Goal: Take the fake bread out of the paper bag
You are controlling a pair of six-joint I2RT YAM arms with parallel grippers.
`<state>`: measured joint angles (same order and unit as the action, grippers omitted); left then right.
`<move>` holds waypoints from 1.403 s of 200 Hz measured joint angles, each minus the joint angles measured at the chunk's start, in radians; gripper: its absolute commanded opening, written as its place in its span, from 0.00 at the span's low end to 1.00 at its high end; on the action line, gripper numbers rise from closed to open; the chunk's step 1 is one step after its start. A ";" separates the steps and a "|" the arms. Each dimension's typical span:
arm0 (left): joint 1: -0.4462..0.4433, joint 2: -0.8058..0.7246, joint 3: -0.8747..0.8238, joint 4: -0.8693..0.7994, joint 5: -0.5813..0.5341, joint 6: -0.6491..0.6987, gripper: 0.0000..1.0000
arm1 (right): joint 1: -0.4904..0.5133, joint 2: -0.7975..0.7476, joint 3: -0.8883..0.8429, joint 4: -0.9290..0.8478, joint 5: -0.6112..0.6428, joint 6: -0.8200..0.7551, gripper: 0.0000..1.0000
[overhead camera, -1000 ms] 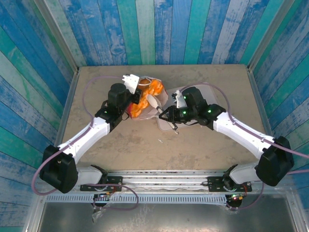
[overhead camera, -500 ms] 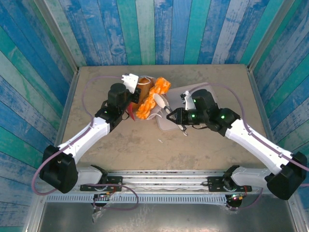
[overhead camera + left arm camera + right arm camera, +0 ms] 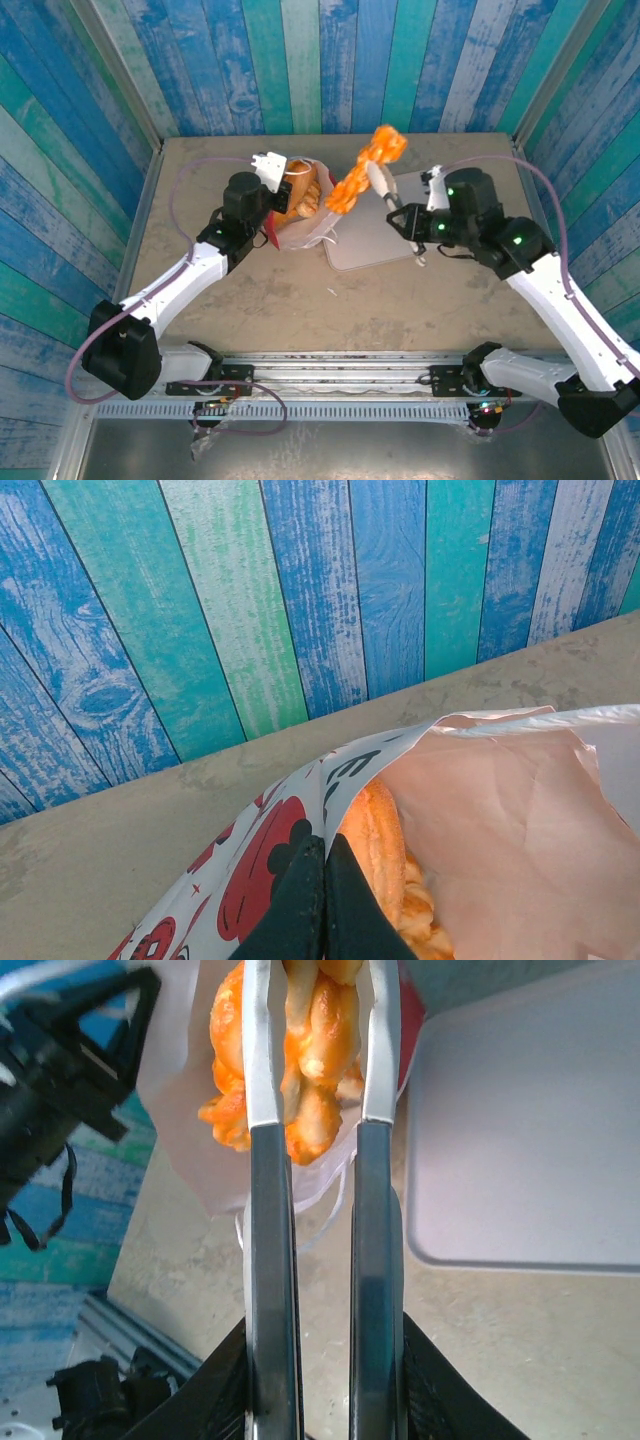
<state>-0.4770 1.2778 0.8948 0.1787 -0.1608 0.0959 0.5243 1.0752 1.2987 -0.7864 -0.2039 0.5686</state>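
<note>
The right fingers (image 3: 268, 1260) are squeezing a bumpy orange fake bread (image 3: 315, 1050), holding it in the air at 2 o'clock from the crinkly paper bag (image 3: 305, 235). The left fingers (image 3: 305, 905) are pinching the bag's thin rim tight. The left wrist view is showing another smooth loaf (image 3: 372, 830) inside, half hidden by paper.

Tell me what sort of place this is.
Probably a staged robot test cell: blue plank walls box in a small table, two arms sit bolted to a metal rail, with toy bread as props.
</note>
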 measured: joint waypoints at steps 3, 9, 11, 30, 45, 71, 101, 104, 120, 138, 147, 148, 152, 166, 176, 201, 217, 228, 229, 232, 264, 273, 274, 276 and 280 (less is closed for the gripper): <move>0.000 0.000 0.000 0.000 0.000 0.000 0.00 | -0.010 0.000 0.011 -0.013 0.003 -0.008 0.07; 0.000 0.000 0.000 0.000 0.000 0.000 0.00 | -0.031 0.000 0.035 -0.040 0.010 -0.022 0.07; 0.000 0.000 0.000 0.000 0.000 0.000 0.00 | -0.037 0.001 0.040 -0.046 0.011 -0.026 0.07; 0.000 0.000 0.000 0.000 0.000 0.000 0.00 | -0.100 0.009 0.100 -0.129 0.024 -0.073 0.08; 0.000 0.000 0.000 0.000 -0.002 0.000 0.00 | -0.139 0.029 0.134 -0.185 0.029 -0.112 0.08; -0.001 0.000 0.000 0.000 -0.003 0.000 0.00 | -0.164 0.085 0.140 -0.245 0.035 -0.174 0.08; -0.001 0.000 0.000 0.000 -0.006 0.000 0.00 | -0.166 0.176 0.119 -0.280 0.024 -0.232 0.10; -0.001 0.000 0.000 0.000 -0.006 0.000 0.00 | -0.166 0.188 0.117 -0.282 0.022 -0.238 0.10; -0.001 0.000 0.000 0.000 -0.006 0.000 0.00 | -0.166 0.243 0.112 -0.288 0.005 -0.262 0.11; -0.001 0.000 0.000 0.000 -0.006 -0.002 0.00 | -0.166 0.304 0.112 -0.291 -0.021 -0.286 0.11; -0.001 0.000 0.000 0.000 -0.005 -0.004 0.00 | -0.166 0.331 0.112 -0.292 -0.033 -0.297 0.11; -0.001 0.000 0.000 0.000 -0.005 -0.004 0.00 | -0.166 0.333 0.112 -0.291 -0.034 -0.298 0.11; -0.001 0.000 0.000 0.000 -0.005 -0.005 0.00 | -0.166 0.348 0.112 -0.292 -0.040 -0.303 0.11; -0.001 -0.002 0.000 0.000 -0.005 -0.007 0.00 | -0.166 0.387 0.112 -0.292 -0.050 -0.318 0.11; -0.001 -0.002 0.000 0.000 -0.005 -0.007 0.00 | -0.166 0.412 0.112 -0.293 -0.053 -0.327 0.11; -0.001 -0.002 0.000 0.000 -0.006 -0.007 0.00 | -0.159 0.473 0.122 -0.300 -0.057 -0.344 0.12; -0.001 -0.002 0.000 0.000 -0.007 -0.007 0.00 | -0.146 0.516 0.144 -0.306 -0.059 -0.354 0.13; -0.001 -0.002 0.000 0.000 -0.007 -0.007 0.00 | -0.130 0.545 0.162 -0.306 -0.059 -0.360 0.13; -0.001 -0.002 0.000 0.000 -0.007 -0.007 0.00 | -0.129 0.547 0.163 -0.306 -0.060 -0.360 0.13; -0.001 -0.002 0.000 0.000 -0.007 -0.007 0.00 | -0.123 0.557 0.169 -0.306 -0.059 -0.361 0.14; -0.001 -0.002 -0.003 0.000 -0.007 -0.007 0.00 | -0.071 0.650 0.241 -0.307 -0.058 -0.376 0.16; -0.001 -0.002 -0.003 0.000 -0.007 -0.007 0.00 | -0.060 0.678 0.264 -0.309 -0.057 -0.380 0.18; -0.001 -0.002 -0.003 0.000 -0.007 -0.007 0.00 | -0.060 0.680 0.266 -0.310 -0.057 -0.381 0.18; -0.001 -0.002 -0.003 0.000 -0.007 -0.007 0.00 | -0.057 0.687 0.272 -0.310 -0.055 -0.383 0.19; -0.001 -0.002 -0.003 0.000 -0.006 -0.007 0.00 | -0.053 0.701 0.283 -0.312 -0.055 -0.385 0.20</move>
<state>-0.4782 1.2758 0.8921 0.1787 -0.1673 0.0891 0.4713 1.7760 1.5818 -1.0988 -0.2584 0.1841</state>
